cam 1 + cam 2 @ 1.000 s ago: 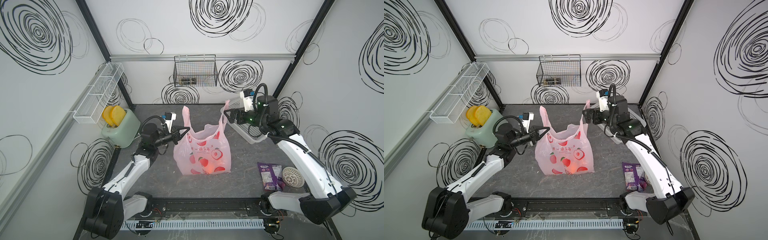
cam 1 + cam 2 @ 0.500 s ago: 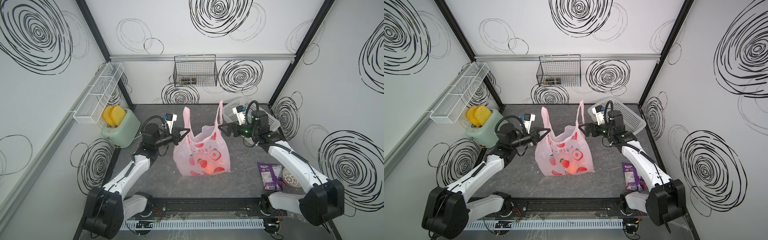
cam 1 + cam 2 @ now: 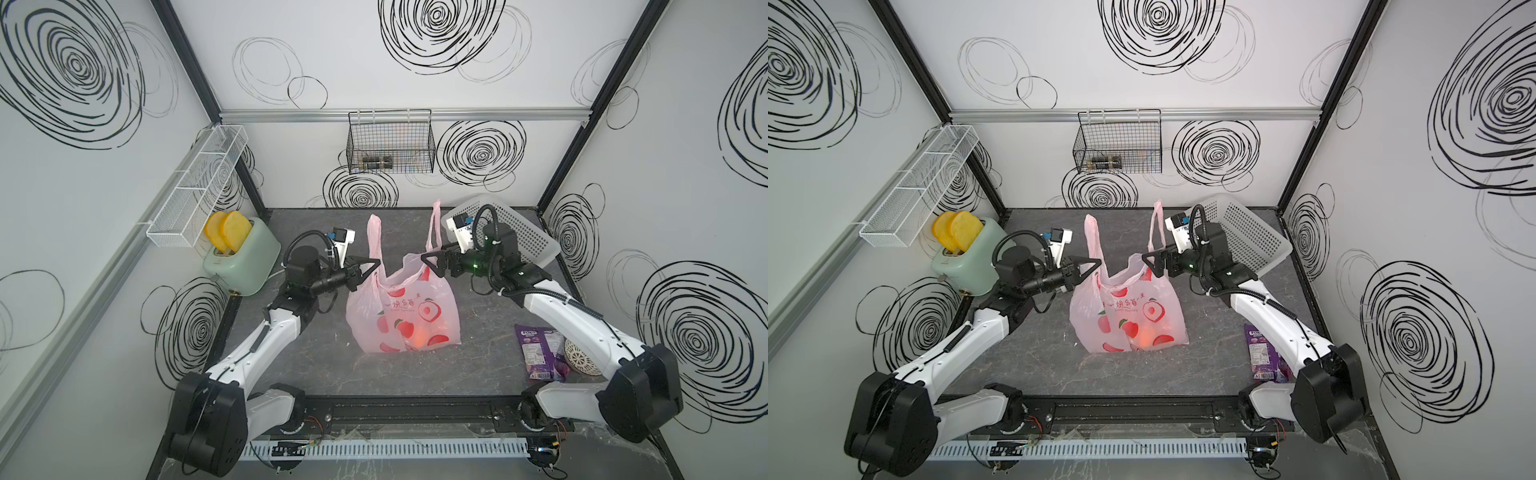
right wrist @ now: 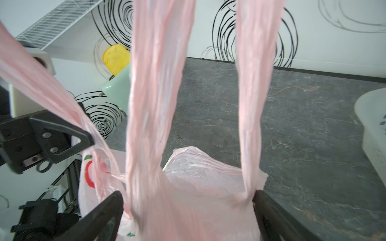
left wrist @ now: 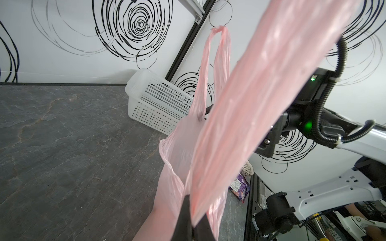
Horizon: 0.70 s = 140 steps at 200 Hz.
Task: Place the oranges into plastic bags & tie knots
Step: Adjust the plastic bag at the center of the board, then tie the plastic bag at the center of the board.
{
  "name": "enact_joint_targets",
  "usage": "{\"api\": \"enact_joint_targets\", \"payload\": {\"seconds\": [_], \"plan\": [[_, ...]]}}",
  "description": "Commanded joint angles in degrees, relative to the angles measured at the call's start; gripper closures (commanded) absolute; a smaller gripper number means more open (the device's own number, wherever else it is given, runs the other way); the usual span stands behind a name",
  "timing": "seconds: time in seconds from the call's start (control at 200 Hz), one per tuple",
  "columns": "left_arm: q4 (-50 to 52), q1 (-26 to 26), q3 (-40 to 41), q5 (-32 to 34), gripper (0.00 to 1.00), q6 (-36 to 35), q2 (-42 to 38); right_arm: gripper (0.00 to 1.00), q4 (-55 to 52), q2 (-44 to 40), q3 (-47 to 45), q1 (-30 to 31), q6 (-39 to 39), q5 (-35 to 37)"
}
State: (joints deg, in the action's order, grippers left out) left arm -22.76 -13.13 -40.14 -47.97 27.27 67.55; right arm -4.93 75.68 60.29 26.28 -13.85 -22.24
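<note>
standing in the middle of the table (image 3: 316, 365), the pink bag (image 3: 405, 316) shows an orange (image 3: 419, 338) glowing through its lower wall; both handles are up, not yet tied. the left claw (image 3: 371, 268) stays pinched shut on the left handle (image 3: 374, 237). the right claw (image 4: 188, 208) has moved down and left along the right handle (image 3: 434, 224), jaws wide open around its base, gripping nothing yet. filling looks finished; knotting is likely next.
</note>
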Motion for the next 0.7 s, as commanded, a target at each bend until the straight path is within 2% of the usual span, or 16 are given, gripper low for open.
{"api": "enact_joint_targets", "payload": {"seconds": [0.0, 0.05, 0.16, 0.29, 0.49, 0.695], "plan": [[-1.0, -0.3, -2.2, -1.2, 1.00, -0.8, 0.2, 0.02, -0.5, 1.4, 2.7, 0.4, 2.8, 8.0], [-0.8, -0.3, -2.2, -1.3, 1.00, -0.9, 0.1, 0.02, 0.7, 2.2, 2.7, -0.6, 3.2, 6.3], [-0.2, -0.2, -2.4, -1.5, 1.00, -1.2, -0.1, 0.02, 3.7, 4.7, 3.4, -2.8, 3.7, -2.2], [0.6, -0.2, -2.6, -1.6, 1.00, -1.5, -0.3, 0.02, 5.4, 6.2, 4.0, -3.3, 4.4, -5.3], [1.7, -0.2, -3.0, -1.7, 1.00, -1.7, -0.1, 0.38, 8.3, 5.5, 2.2, -3.3, 4.9, -7.8], [4.2, -0.4, -4.3, 1.0, 1.00, 1.5, 0.5, 0.66, 9.1, 3.6, 1.4, -2.3, 5.6, -6.8]]}}
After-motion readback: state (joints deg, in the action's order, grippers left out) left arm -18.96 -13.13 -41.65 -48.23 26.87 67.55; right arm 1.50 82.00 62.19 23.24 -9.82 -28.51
